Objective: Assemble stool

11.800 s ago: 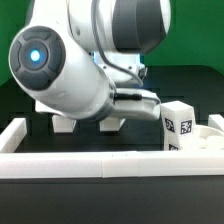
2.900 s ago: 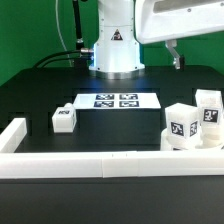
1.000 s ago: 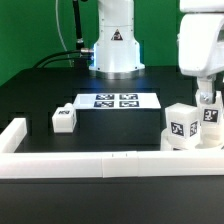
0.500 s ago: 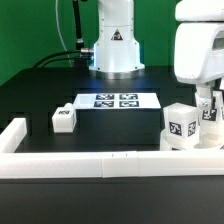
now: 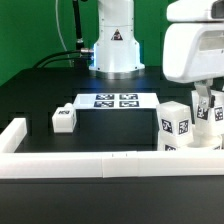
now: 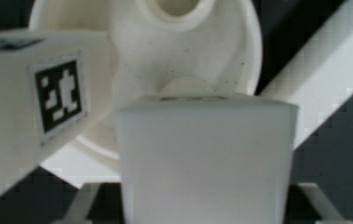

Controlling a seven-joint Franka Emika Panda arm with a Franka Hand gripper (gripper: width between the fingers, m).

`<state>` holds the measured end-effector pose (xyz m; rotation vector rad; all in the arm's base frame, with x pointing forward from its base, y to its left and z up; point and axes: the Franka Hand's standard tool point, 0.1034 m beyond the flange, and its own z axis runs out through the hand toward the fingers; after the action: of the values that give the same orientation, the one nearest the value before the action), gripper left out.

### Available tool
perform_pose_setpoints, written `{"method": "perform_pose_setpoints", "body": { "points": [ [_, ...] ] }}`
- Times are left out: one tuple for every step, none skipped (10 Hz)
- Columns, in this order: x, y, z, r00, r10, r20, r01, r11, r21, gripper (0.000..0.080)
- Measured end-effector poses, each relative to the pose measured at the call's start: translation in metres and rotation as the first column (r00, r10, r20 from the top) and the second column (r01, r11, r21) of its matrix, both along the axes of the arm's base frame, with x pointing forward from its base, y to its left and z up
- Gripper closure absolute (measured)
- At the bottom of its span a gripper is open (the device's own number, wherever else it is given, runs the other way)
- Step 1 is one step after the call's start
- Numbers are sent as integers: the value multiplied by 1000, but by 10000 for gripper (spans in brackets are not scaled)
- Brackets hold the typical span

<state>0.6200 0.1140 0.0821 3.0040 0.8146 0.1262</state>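
Observation:
The round white stool seat (image 5: 205,143) lies against the rail at the exterior view's right. A tagged white leg (image 5: 175,125) stands on its near left part. A second leg (image 5: 206,110) stands behind it, and my gripper (image 5: 204,104) has come down over that one. In the wrist view this plain white leg (image 6: 205,160) fills the space between my two fingers (image 6: 95,203), which are closed on it. The seat (image 6: 155,60) and the tagged leg (image 6: 40,95) lie beyond it. A third leg (image 5: 64,118) lies on the table to the left.
The marker board (image 5: 114,101) lies in the middle of the black table. A long white border rail (image 5: 90,160) runs along the front, with a short arm at the left (image 5: 14,130). The robot's base (image 5: 112,45) stands at the back.
My arm has come down from high at the right onto the legs on the seat. In the last half second my gripper closed, and the tagged leg shifted slightly left.

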Motion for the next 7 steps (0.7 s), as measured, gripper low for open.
{"method": "perform_pose_setpoints", "body": {
  "points": [
    [0, -1, 0, 990, -139, -4, 139, 990, 22, 466],
    [0, 2, 0, 965, -263, -10, 263, 964, 38, 466],
    [-1, 6, -1, 915, -402, -23, 403, 913, 58, 466],
    [-2, 6, -1, 837, -545, -45, 547, 834, 77, 465],
    [-2, 4, -2, 762, -645, -65, 648, 756, 92, 465],
    [-2, 4, -2, 724, -686, -71, 690, 718, 93, 465],
    [-2, 4, -2, 680, -729, -77, 733, 674, 94, 465]
  ]
}}
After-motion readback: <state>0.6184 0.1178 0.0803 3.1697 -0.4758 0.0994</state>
